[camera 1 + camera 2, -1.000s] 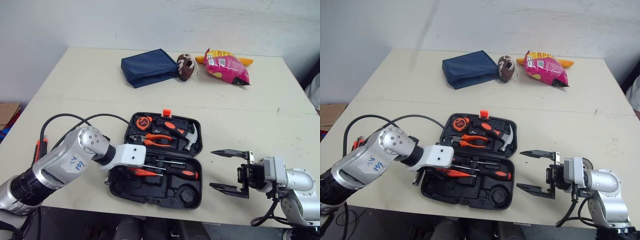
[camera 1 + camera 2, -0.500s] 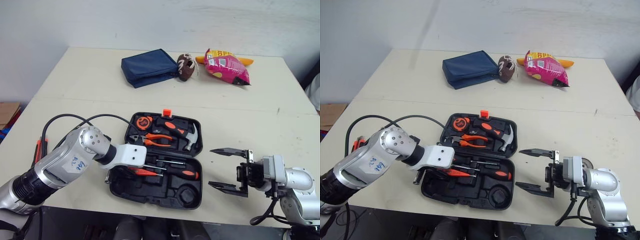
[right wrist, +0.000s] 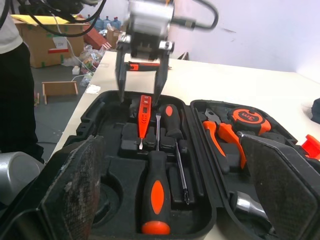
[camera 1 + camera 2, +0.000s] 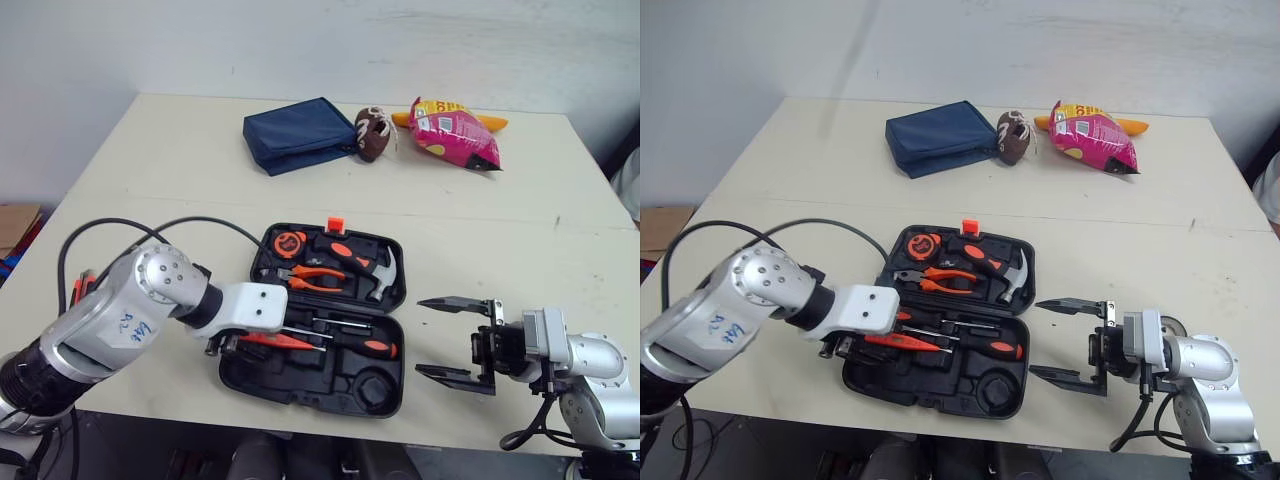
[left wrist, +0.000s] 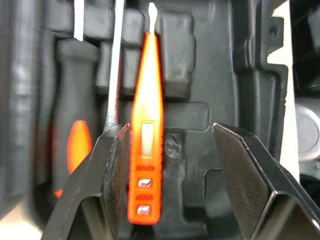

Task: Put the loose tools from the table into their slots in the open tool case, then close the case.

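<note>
— Where's the tester now?

— The orange voltage tester (image 5: 145,150) lies in the near half of the open tool case (image 4: 300,388), alongside the black-and-orange screwdriver (image 4: 366,348). Its blade tip points away from my left gripper (image 5: 170,136). My fingers stand spread on either side of its butt end, gripping nothing.

— How will it handle?

— I judge it light, stiff and smooth plastic, so it could slide or roll. I'd pinch gently across the flat body, near the butt. Whether it's fully seated, I can't tell.

— And your other arm?

— My right gripper (image 4: 420,336) hangs spread and empty over the table (image 4: 480,250), just beside the case.
</note>
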Robot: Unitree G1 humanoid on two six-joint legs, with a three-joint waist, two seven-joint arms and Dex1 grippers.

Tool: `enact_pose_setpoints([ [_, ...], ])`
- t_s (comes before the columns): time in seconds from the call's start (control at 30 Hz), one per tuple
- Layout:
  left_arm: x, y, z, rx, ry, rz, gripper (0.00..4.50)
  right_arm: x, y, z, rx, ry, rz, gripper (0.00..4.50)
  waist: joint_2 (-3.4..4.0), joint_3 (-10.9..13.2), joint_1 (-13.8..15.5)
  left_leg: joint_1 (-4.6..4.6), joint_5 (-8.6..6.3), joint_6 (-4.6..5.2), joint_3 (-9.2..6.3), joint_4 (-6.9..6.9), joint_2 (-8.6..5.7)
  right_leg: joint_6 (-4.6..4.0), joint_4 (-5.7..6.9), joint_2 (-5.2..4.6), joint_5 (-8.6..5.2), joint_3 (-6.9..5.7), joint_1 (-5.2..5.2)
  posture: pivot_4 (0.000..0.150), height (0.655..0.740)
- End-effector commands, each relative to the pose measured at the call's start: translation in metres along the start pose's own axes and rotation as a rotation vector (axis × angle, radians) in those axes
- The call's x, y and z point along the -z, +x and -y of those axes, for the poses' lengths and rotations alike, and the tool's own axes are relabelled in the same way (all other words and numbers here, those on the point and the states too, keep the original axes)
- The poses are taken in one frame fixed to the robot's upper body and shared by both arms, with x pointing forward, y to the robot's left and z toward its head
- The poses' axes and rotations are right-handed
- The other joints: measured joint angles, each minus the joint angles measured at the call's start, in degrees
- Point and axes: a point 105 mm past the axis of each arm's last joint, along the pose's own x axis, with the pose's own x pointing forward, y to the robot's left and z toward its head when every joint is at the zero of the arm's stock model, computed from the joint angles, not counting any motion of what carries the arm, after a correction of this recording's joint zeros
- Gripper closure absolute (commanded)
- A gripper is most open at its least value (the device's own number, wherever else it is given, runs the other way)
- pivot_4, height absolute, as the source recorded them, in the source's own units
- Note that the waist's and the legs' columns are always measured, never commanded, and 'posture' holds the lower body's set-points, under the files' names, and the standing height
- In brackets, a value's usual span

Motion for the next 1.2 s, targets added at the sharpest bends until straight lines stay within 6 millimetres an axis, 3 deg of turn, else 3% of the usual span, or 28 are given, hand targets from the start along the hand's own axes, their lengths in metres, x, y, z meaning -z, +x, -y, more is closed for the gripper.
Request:
enact_pose_setpoints([
  [0.03, -0.010, -0.014, -0.007, -0.062, 0.039, 0.145, 1.85, -0.007, 0.002, -0.002, -0.017, -0.013, 0.014, 0.00, 0.00, 0.0, -0.1, -0.01, 0.00, 0.00, 0.00, 0.01, 0.00, 0.00, 0.01, 0.00, 0.00, -0.01, 0.00, 0.150, 0.7400],
  [0.13, -0.016, -0.022, -0.010, -0.100, 0.032, 0.337, 1.85, -0.006, 0.002, -0.002, -0.014, -0.010, 0.014, 0.00, 0.01, 0.0, -0.1, 0.00, 0.00, 0.00, -0.01, 0.02, 0.02, 0.01, 0.05, 0.01, -0.02, -0.02, -0.01, 0.150, 0.7400],
  [0.17, -0.014, -0.024, -0.011, -0.114, 0.010, 0.396, 2.09, -0.006, 0.003, -0.002, -0.014, -0.009, 0.014, 0.00, 0.01, 0.0, 0.0, 0.01, 0.00, -0.01, -0.02, 0.02, 0.02, 0.01, 0.06, 0.01, -0.02, -0.03, -0.01, 0.150, 0.7400],
  [0.23, -0.006, -0.025, -0.011, -0.142, -0.040, 0.502, 2.69, -0.005, 0.003, -0.002, -0.013, -0.009, 0.015, 0.00, 0.01, 0.0, -0.2, -0.01, 0.00, 0.00, -0.02, 0.07, 0.02, 0.02, 0.06, 0.01, -0.02, -0.04, -0.01, 0.150, 0.7400],
  [0.37, 0.013, -0.010, -0.005, -0.167, -0.004, 0.553, 4.43, -0.005, 0.004, 0.000, -0.012, -0.015, 0.018, 0.00, 0.01, 0.0, -0.1, 0.01, -0.01, 0.01, 0.00, 0.07, 0.02, 0.02, 0.07, 0.00, -0.02, -0.02, -0.01, 0.150, 0.7400],
  [0.57, 0.035, 0.023, -0.002, -0.172, -0.068, 0.588, 4.43, -0.005, 0.005, 0.003, -0.011, -0.026, 0.014, 0.00, 0.01, 0.0, 0.0, 0.00, -0.15, 0.24, 0.00, 0.07, 0.00, 0.05, 0.00, -0.03, 0.00, -0.03, 0.01, 0.150, 0.7400],
  [1.0, 0.059, 0.056, 0.003, -0.078, -0.126, 0.407, 4.43, 0.010, -0.011, -0.001, 0.004, -0.018, -0.007, 0.00, 0.03, 0.0, -0.2, 0.03, -0.19, 0.30, 0.02, 0.03, 0.00, 0.07, 0.01, -0.02, 0.01, -0.02, 0.02, 0.150, 0.7400],
  [1.2, 0.061, 0.064, 0.007, -0.040, -0.117, 0.345, 4.43, 0.012, -0.012, -0.002, 0.006, -0.021, -0.011, 0.00, 0.07, -0.1, -0.1, 0.08, -0.19, 0.29, 0.02, -0.01, 0.00, 0.07, 0.00, -0.03, 0.01, -0.02, 0.07, 0.150, 0.7400],
])
